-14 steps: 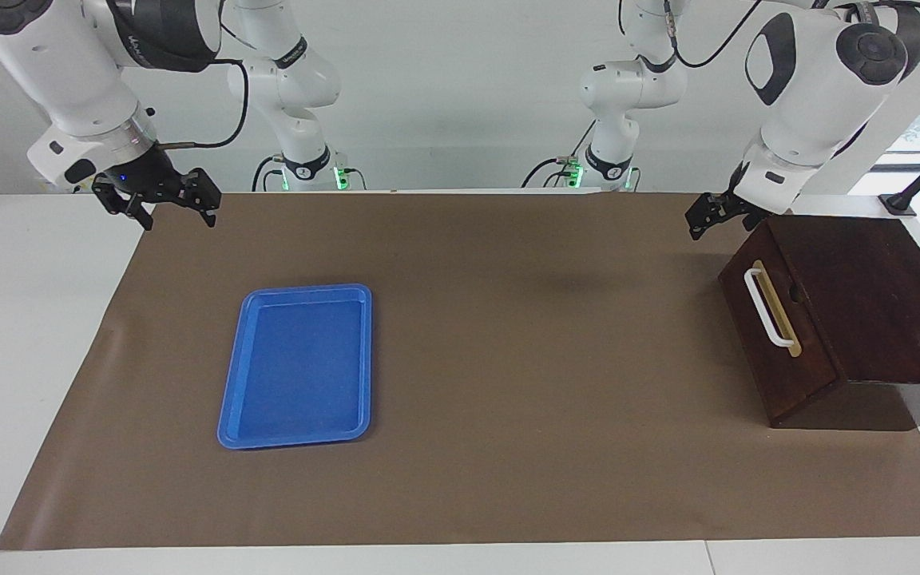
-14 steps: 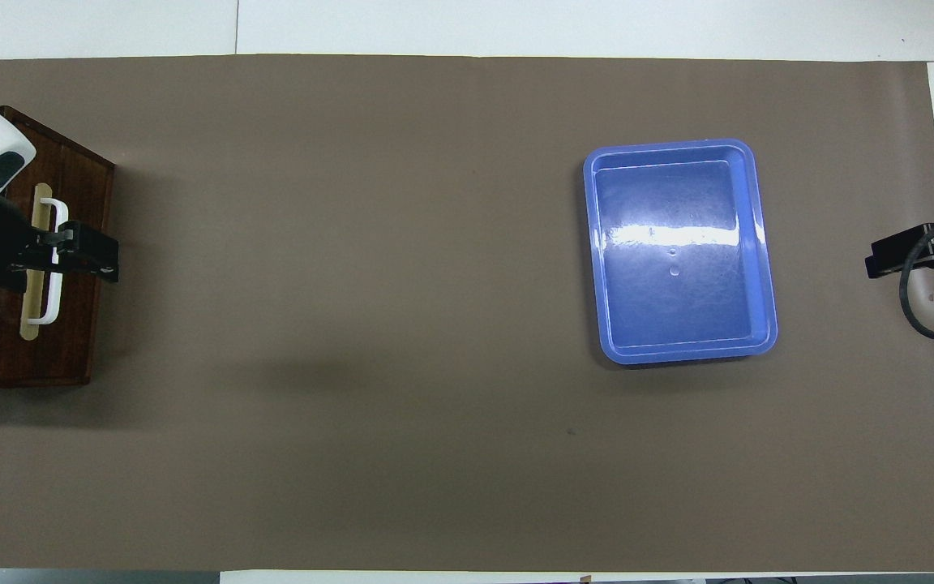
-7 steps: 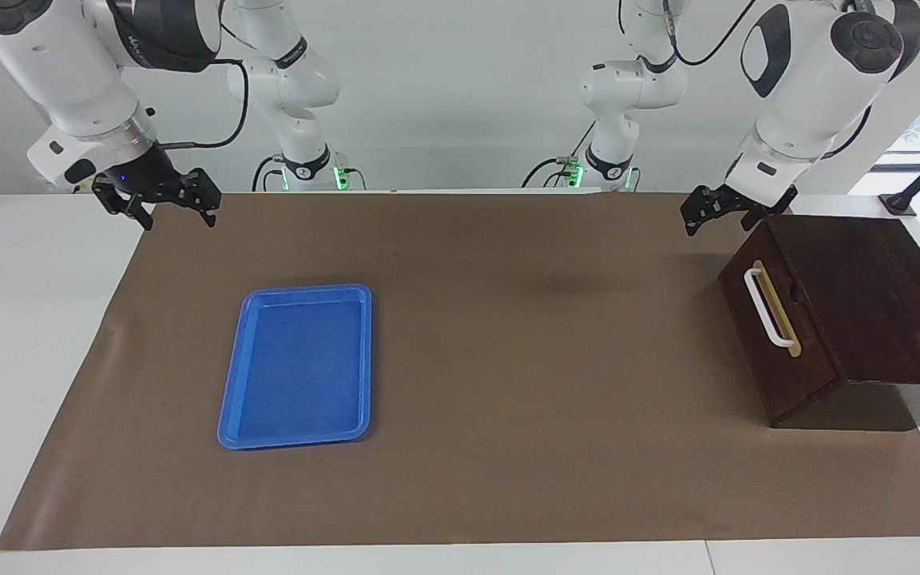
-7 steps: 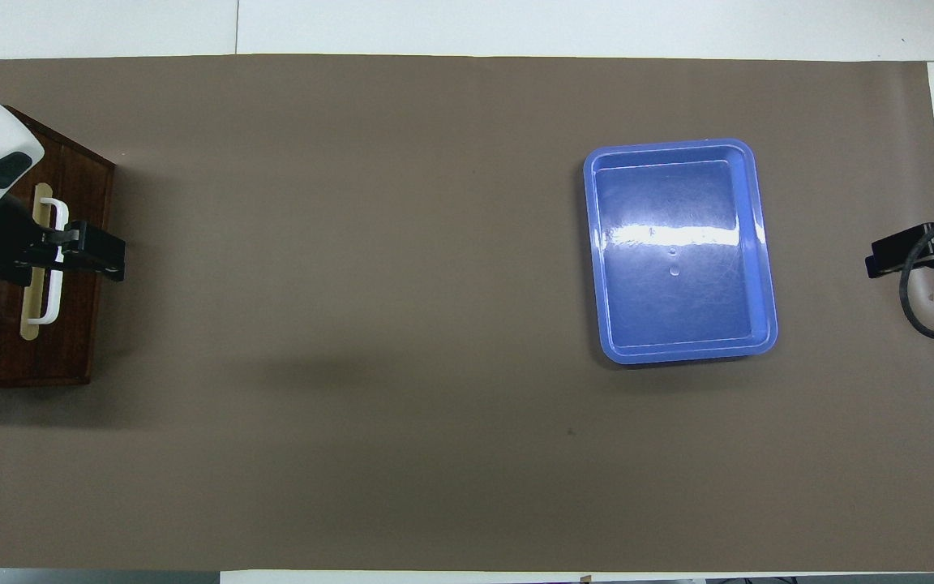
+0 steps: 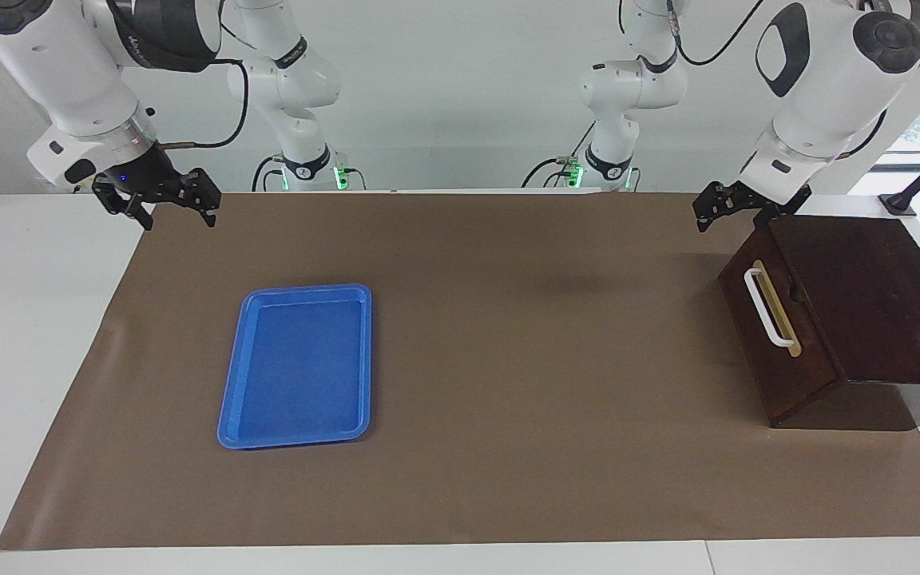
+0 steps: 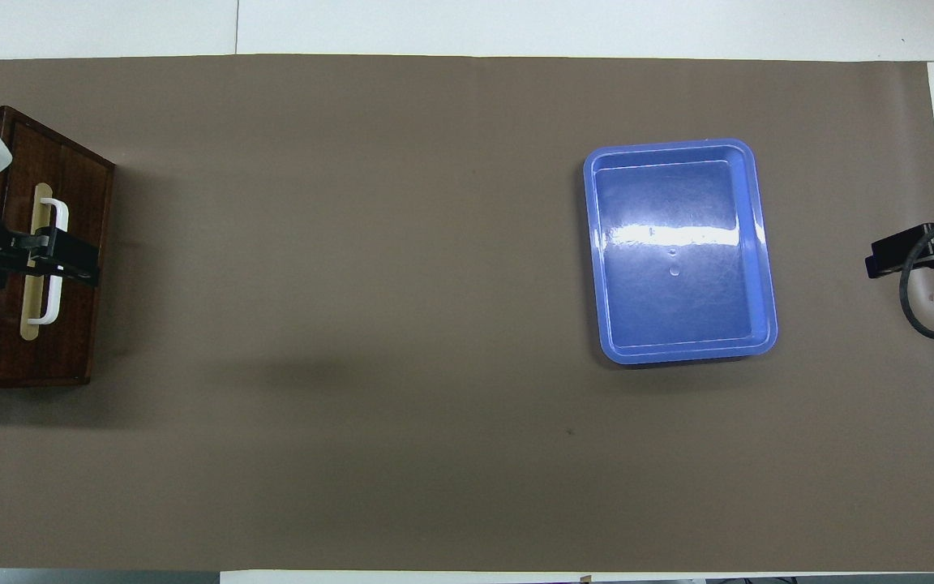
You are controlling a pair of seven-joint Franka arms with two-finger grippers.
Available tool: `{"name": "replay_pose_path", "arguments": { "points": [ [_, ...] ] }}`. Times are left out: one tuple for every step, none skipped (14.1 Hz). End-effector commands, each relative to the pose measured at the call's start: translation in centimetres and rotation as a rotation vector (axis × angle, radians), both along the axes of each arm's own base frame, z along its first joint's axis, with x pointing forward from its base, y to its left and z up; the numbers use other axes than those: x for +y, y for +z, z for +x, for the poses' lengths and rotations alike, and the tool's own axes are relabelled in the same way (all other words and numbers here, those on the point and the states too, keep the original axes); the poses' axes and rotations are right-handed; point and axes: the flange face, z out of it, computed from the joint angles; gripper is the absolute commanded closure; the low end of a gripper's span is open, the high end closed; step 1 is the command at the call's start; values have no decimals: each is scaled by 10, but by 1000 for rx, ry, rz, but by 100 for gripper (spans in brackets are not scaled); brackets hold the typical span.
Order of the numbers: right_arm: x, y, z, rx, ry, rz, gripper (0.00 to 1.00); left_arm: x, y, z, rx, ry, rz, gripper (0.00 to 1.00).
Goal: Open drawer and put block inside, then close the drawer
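Both grippers empty: left gripper [image 5: 725, 209] fingers spread, above shut drawer [image 5: 779, 335]; right gripper [image 5: 163, 201] fingers spread, waiting.

The drawer [image 5: 775, 331] is seen pushed fully shut in a dark wooden box [image 5: 867, 299] set on the counter at the left arm's end. A white bar handle [image 5: 769, 307] on a tan strip is carried on its dark brown front.

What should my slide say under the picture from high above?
Drawer shut, left pincer above its handle.
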Motion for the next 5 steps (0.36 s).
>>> {"name": "replay_pose_path", "arguments": {
  "points": [
    [-2, 1, -6, 6, -7, -3, 0, 5, 11, 1, -10, 0, -28, 0],
    [-2, 1, -6, 6, -7, -3, 0, 4, 14, 1, -19, -1, -29, 0],
    [-2, 1, -6, 6, -7, -3, 0, 5, 15, 1, -21, 2, -31, 0],
    [-2, 1, -6, 6, -7, -3, 0, 6, 14, 0, -15, 2, -30, 0],
    [-3, 1, -6, 6, -7, -4, 0, 8, 14, 0, -13, 7, -30, 0]
  ]
}}
